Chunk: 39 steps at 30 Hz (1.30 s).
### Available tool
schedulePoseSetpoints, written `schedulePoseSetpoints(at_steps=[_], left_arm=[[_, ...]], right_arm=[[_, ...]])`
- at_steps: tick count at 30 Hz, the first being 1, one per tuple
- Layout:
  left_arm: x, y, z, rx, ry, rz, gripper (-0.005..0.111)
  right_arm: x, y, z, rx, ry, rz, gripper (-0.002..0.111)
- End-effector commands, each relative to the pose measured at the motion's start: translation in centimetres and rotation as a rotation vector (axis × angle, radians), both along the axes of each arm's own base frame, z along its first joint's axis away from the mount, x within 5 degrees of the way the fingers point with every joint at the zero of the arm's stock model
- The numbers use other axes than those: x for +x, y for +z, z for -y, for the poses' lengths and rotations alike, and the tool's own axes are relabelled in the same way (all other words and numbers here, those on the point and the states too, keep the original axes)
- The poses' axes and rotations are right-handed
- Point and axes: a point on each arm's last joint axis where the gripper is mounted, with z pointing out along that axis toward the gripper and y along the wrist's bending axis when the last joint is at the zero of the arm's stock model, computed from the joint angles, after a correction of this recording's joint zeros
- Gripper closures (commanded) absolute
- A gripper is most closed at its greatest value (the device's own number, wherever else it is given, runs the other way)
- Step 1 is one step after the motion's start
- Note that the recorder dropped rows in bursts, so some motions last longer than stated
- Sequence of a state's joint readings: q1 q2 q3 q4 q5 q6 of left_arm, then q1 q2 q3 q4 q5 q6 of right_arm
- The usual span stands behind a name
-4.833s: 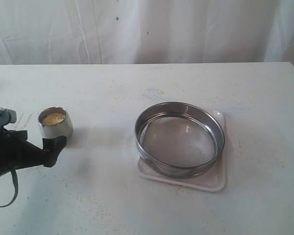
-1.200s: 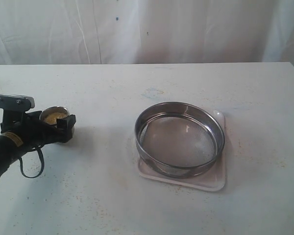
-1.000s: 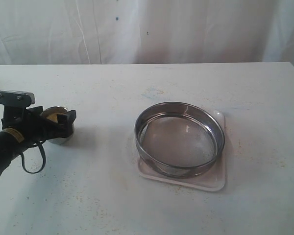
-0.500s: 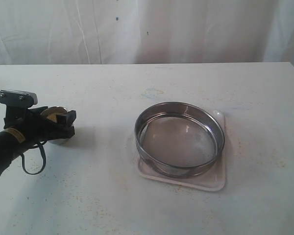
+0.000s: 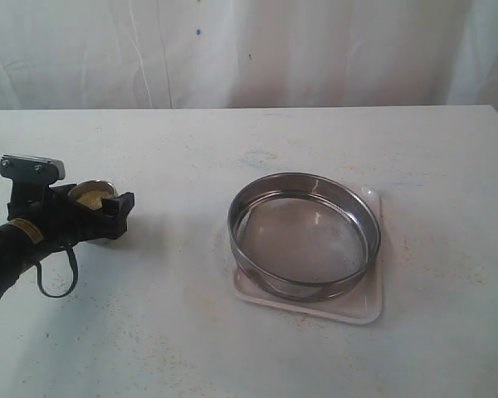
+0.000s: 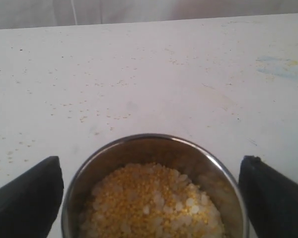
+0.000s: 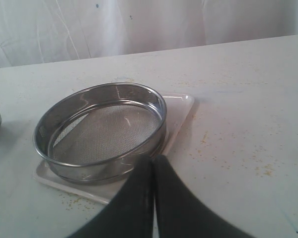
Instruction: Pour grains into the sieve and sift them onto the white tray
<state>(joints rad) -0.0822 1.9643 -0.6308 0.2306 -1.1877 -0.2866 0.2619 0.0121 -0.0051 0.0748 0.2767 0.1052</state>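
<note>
Left hand (image 6: 151,167) moved in around steel cup (image 6: 154,148), gripping it, grains (image 6: 149,203) between its fingers

Lab setup: white table (image 5: 232,356), white curtain backdrop (image 5: 315,50).

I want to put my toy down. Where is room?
Bare white table between the small steel cup of yellow grains and the round steel sieve. Crowded: black left gripper flanks the cup; sieve covers the white square tray.
</note>
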Motion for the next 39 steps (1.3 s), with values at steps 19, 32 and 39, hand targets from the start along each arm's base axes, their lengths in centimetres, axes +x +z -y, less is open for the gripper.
schedulePoseSetpoints(at_steps=[19, 32, 39], left_arm=[[-0.8, -0.8, -0.1, 0.008, 0.007, -0.064, 0.012], [-0.8, -1.1, -0.4, 0.011, 0.034, -0.087, 0.013], [-0.8, -1.5, -0.4, 0.005, 0.041, -0.088, 0.013]], right_arm=[[0.0, -0.1, 0.0, 0.005, 0.004, 0.005, 0.108], [0.0, -0.1, 0.0, 0.005, 0.004, 0.005, 0.108], [0.0, -0.1, 0.0, 0.005, 0.004, 0.005, 0.108]])
